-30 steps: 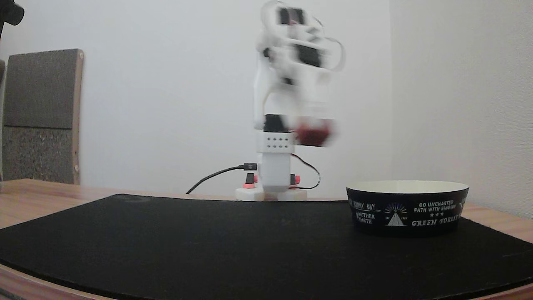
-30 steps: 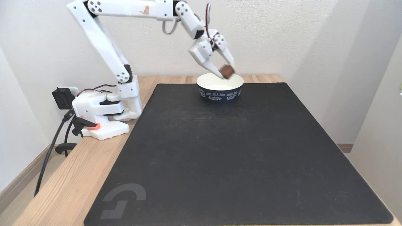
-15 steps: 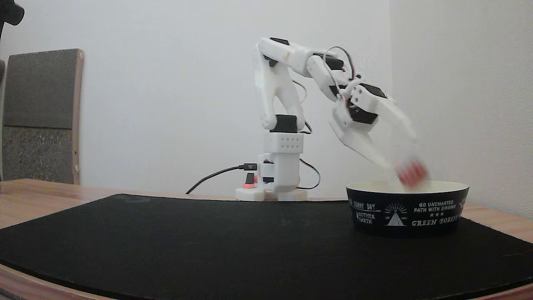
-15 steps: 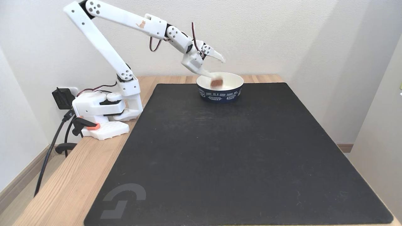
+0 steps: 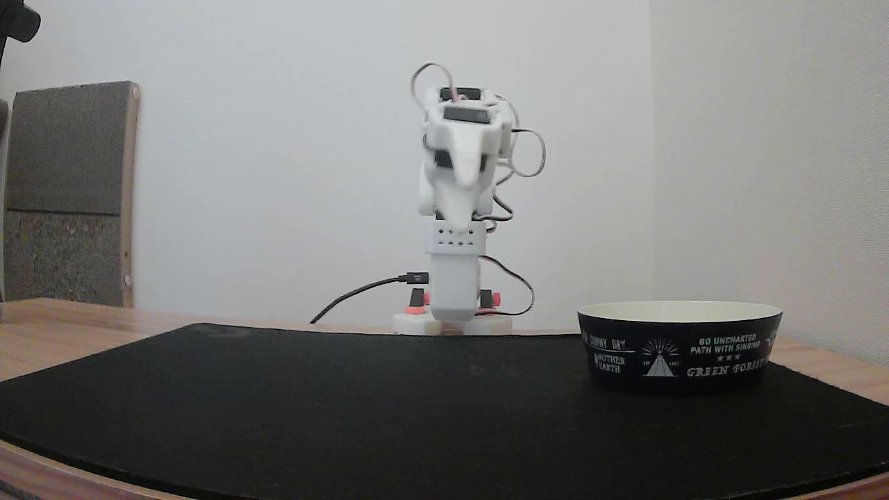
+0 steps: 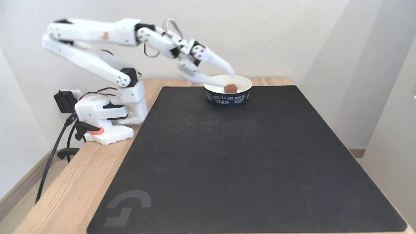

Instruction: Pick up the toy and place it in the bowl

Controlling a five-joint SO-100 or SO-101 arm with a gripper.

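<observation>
Tool spread empty clear of bowl, toy lying inside bowl

In a fixed view the bowl wall hides its inside.

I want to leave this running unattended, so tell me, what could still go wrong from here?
The toy already lies in the bowl, so little remains. The open gripper hangs well clear of the bowl, in front of the arm's base; only a low swing back towards the bowl might catch the rim and drag or tip the bowl. The bowl also sits near the mat's far edge, so a shove could push it off.
</observation>
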